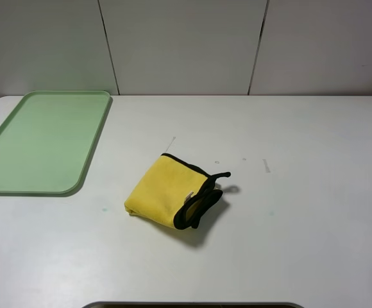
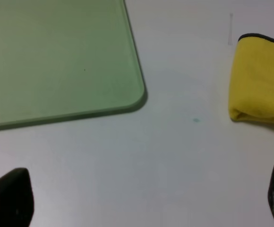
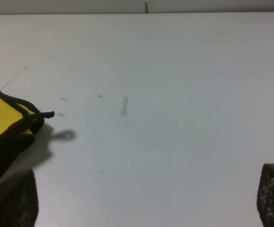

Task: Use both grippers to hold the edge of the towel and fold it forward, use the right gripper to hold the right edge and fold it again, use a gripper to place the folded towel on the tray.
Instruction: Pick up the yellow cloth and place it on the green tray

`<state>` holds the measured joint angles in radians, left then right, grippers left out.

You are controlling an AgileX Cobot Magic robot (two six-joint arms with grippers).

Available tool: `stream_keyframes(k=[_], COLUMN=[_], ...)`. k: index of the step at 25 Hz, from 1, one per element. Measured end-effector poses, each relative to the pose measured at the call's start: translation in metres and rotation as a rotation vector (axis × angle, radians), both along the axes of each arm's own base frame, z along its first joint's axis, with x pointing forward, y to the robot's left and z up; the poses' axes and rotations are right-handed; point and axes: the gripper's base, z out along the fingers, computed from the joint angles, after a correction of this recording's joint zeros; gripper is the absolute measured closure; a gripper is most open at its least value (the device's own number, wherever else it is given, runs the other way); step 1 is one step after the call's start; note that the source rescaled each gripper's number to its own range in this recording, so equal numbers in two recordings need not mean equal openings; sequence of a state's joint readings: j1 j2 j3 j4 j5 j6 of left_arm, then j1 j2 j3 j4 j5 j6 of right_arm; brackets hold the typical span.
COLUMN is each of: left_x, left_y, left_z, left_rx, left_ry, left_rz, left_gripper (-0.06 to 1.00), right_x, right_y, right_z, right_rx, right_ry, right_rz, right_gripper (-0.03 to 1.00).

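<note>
The towel [image 1: 167, 191] is being shown lying folded into a compact bundle on the white table [image 1: 301, 192], near the middle of the high view. Its black trim [image 1: 195, 208] is being seen bunched along the four o'clock side, with the small loop [image 1: 232, 190] sticking out at three o'clock. The pale-green tray [image 1: 45, 138] is being seen at ten o'clock from the towel, well apart from it. The left gripper [image 2: 144, 198] is being held released, fingers spread wide, nothing between them. The right gripper [image 3: 144, 198] is being held likewise, grasping nothing.
</note>
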<state>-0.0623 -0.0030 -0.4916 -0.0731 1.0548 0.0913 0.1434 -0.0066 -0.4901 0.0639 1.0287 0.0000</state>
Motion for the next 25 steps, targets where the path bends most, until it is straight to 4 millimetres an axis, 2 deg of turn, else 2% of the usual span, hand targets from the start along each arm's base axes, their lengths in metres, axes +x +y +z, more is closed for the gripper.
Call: stream_keyframes(k=[10, 17, 21, 25], left_x=[0.000, 0.003, 0.022, 0.053], left_y=[-0.001, -0.004, -0.012, -0.019], left_z=[0.000, 0.002, 0.007, 0.012], left_rx=[-0.012, -0.125, -0.208, -0.291], left_ry=[0.001, 0.017, 0.099, 0.162], left_rz=[-0.005, 0.036, 0.012, 0.006], left_gripper=[-0.05, -0.05, -0.05, -0.05], right_x=[0.000, 0.000, 0.000, 0.000], right_y=[0.000, 0.000, 0.000, 0.000], right_z=[0.000, 0.000, 0.000, 0.000], right_rx=[0.000, 0.000, 0.000, 0.000], right_ry=[0.000, 0.000, 0.000, 0.000], right_rz=[0.000, 0.000, 0.000, 0.000], right_gripper=[-0.03, -0.03, -0.03, -0.03])
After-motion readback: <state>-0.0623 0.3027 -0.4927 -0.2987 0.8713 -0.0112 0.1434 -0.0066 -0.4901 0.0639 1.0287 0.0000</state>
